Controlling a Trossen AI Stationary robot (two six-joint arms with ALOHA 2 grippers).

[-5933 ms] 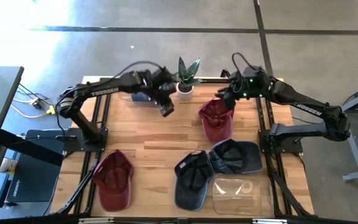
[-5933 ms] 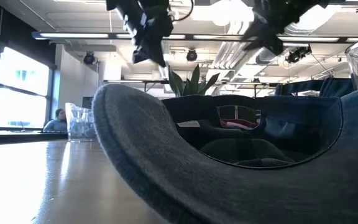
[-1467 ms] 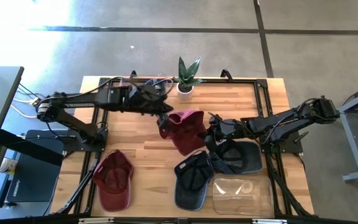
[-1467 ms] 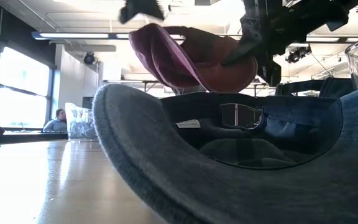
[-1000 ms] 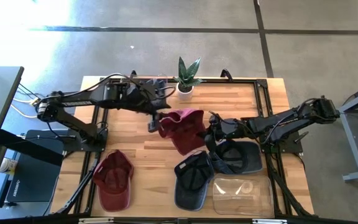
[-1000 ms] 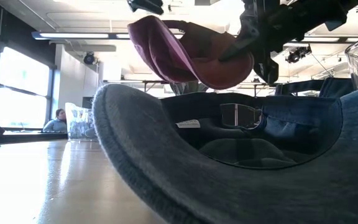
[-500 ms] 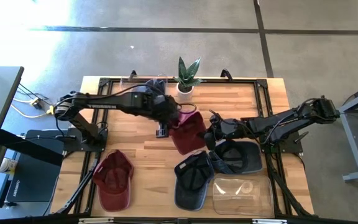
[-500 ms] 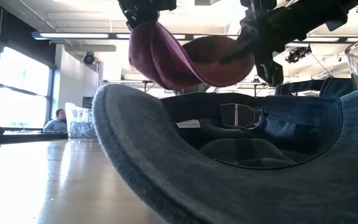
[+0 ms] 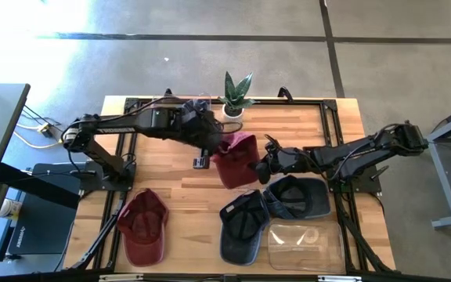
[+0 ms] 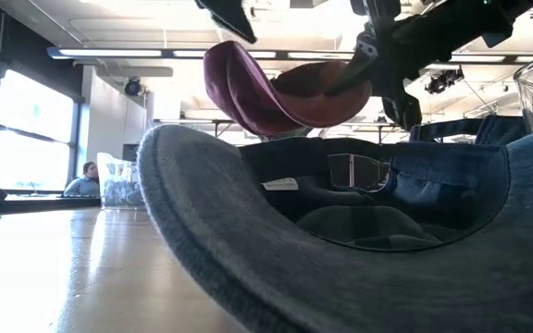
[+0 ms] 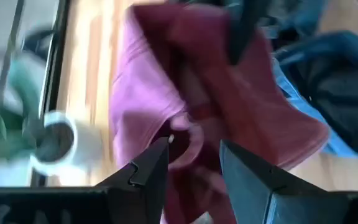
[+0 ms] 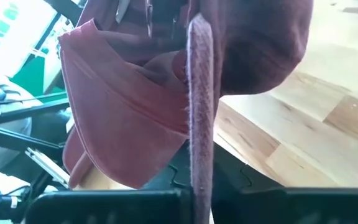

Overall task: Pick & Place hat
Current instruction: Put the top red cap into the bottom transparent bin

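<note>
Right gripper pinched your maroon hat by its edge above the table; left gripper, fingers spread, apparently hovered beside it.

text: none legible | left arm: pale lettering, too small to read | hats, table, plant pot: no readable marks
</note>
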